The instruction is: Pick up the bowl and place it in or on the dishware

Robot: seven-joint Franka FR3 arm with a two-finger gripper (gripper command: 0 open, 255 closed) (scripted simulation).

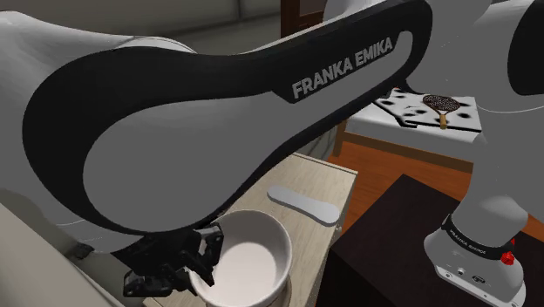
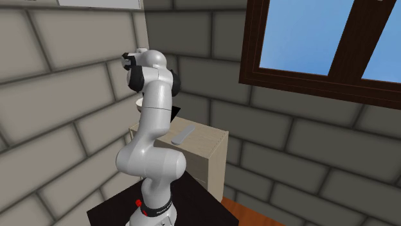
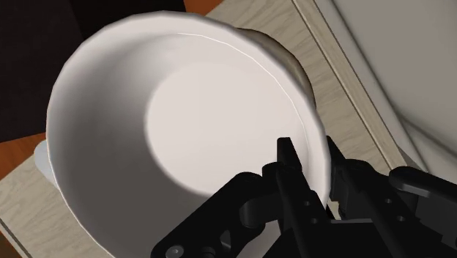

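A white bowl (image 1: 255, 255) hangs tilted over the near end of the pale wooden table (image 1: 336, 179). My black gripper (image 1: 207, 262) is shut on its rim. In the wrist view the two fingers (image 3: 290, 163) pinch the wall of the bowl (image 3: 183, 124), one inside and one outside. A flat white oblong dish (image 1: 303, 203) lies on the table beyond the bowl; its end peeks out behind the bowl (image 3: 40, 157). A brownish rounded shape (image 3: 293, 62) shows past the bowl's far rim. In the second exterior view the arm hides most of the bowl, and the dish (image 2: 182, 135) lies on the table (image 2: 209, 144).
The dark stand (image 1: 410, 235) adjoins the table at the shoulder view's right. Beyond it is orange floor and a low wooden piece with a spotted white cloth (image 1: 436, 112). Stone walls and a dark-framed window (image 2: 321, 45) close in behind the table.
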